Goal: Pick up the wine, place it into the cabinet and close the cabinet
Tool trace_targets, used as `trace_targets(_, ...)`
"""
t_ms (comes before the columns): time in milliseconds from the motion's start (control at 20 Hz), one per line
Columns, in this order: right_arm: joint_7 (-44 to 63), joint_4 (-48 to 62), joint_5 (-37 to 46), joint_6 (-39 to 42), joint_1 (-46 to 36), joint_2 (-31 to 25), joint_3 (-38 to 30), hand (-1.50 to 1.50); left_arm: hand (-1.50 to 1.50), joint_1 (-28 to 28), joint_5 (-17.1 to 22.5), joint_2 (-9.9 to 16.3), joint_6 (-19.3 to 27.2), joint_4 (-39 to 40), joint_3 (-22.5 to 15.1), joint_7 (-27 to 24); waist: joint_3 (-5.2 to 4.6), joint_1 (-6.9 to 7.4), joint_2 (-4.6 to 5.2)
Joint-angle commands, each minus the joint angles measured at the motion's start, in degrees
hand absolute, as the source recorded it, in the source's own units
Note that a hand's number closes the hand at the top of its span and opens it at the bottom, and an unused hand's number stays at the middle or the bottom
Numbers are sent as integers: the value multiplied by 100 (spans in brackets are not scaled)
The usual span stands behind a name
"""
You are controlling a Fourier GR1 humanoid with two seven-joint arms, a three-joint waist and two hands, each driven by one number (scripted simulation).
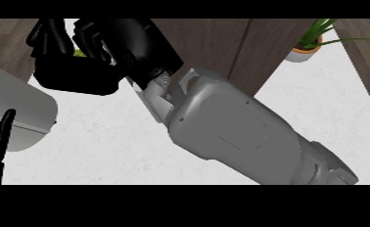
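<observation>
Up high, right hand [108, 45] curled.

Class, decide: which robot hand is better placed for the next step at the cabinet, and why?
Right. The right robot hand is up against the wooden cabinet, fingers curled over a green sliver, probably the wine. The left arm shows only as black fingers low at the view's left.
</observation>
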Motion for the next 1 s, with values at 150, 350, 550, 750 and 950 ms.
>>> trace_targets(150,-806,1194,-211,874,-103,-312,-808,150,-150,62,-201,-144,-13,-180,91,148,3,2,6)
trace_targets(350,-1210,1872,-102,974,-359,-162,-990,150,-150,-101,-258,-227,-86,-35,74,194,1,18,20)
trace_targets(550,-1558,2007,117,1212,-6,-540,-872,150,-150,-248,-128,-135,165,-299,167,549,7,15,36)
trace_targets(750,-1836,2252,368,1085,46,-512,-798,150,-150,-180,-187,-219,-114,-48,143,369,-2,46,47)
trace_targets(950,-1689,2324,359,1071,-193,-386,-875,150,-150,-446,-321,-314,-16,137,60,386,-5,-9,50)
